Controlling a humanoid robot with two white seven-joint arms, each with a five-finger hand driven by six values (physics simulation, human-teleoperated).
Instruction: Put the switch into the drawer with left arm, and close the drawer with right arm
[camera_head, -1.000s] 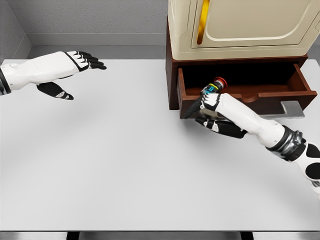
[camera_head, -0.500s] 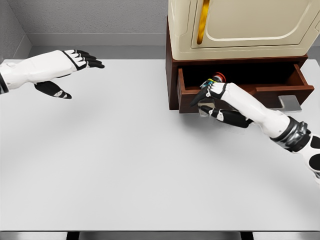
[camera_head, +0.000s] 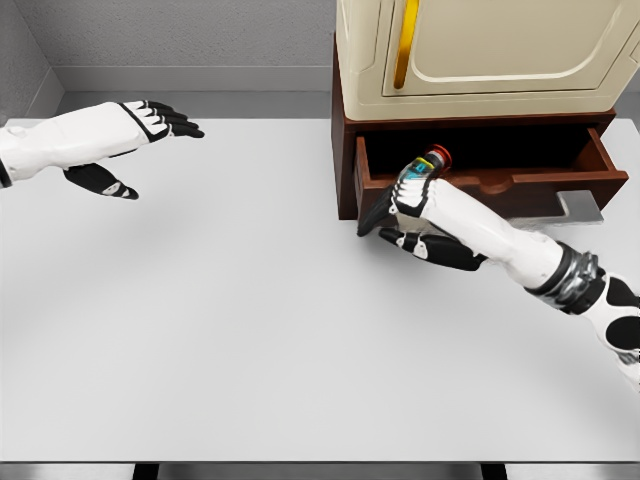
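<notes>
The switch (camera_head: 431, 162), a small cylinder with a red cap and coloured bands, is at the open brown drawer (camera_head: 530, 184), over its front left edge. My right hand (camera_head: 398, 217) is around it, against the left part of the drawer front. Its fingers point down and left, and hold the switch. The hand hides the switch's lower part. My left hand (camera_head: 138, 132) hovers open over the far left of the table, well away from the drawer.
A cream appliance (camera_head: 500, 55) with a yellow handle stands on the brown drawer cabinet at the back right. A grey drawer handle (camera_head: 581, 208) juts out below the drawer front on the right. The white table (camera_head: 240, 320) reaches to the front edge.
The drawer has slid in a little. My right hand rose against the drawer front, then dropped slightly left. The left hand drifted a bit further left.
</notes>
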